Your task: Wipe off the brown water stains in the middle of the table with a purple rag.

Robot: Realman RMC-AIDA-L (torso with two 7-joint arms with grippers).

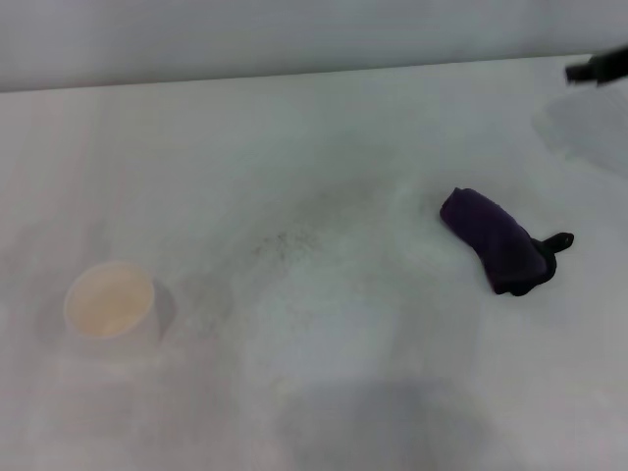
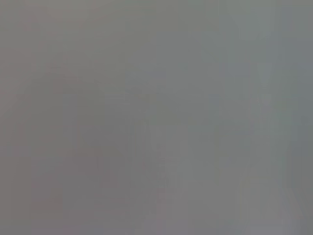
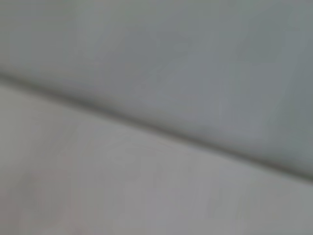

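Note:
The purple rag (image 1: 494,238) lies bunched on the white table (image 1: 324,392) at the right of the head view, its black loop tab (image 1: 556,241) pointing right. No brown water stain shows on the table; the middle holds only faint grey speckled smudges (image 1: 285,241). A dark part of my right gripper (image 1: 599,67) shows at the far right edge, well beyond the rag and apart from it. My left gripper is out of view. The left wrist view shows only a plain grey surface.
A translucent plastic cup (image 1: 109,302) stands upright at the left, its inside tan. The table's far edge (image 1: 294,77) meets a grey wall. The right wrist view shows that edge (image 3: 161,133) between table and wall.

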